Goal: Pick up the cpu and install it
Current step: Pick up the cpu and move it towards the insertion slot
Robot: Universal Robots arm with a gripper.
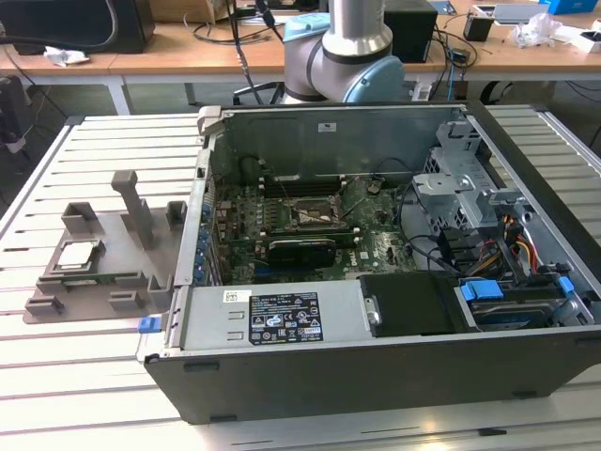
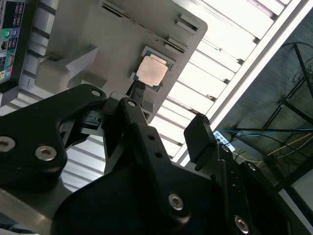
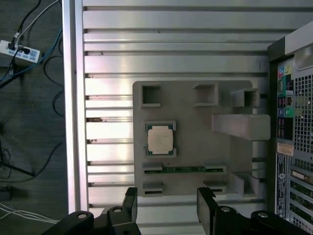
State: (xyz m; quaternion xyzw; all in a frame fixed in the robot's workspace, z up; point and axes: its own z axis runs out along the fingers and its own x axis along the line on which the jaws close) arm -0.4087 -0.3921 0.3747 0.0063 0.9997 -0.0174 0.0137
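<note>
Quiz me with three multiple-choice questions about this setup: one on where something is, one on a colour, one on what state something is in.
1. Where is the cpu?
A. in the motherboard socket
B. in the tray beside the computer case
C. on the floor

2. What colour is the tray?
A. red
B. yellow
C. grey

3. How is the gripper?
A. open and empty
B. shut on the cpu
C. shut on a cable

Answers:
1 B: in the first wrist view the cpu lies in a square recess of the tray, outside the computer case.
2 C: the tray looks grey in the exterior view and in both wrist views.
3 A: in the first wrist view its fingers stand apart with nothing between them.
</note>
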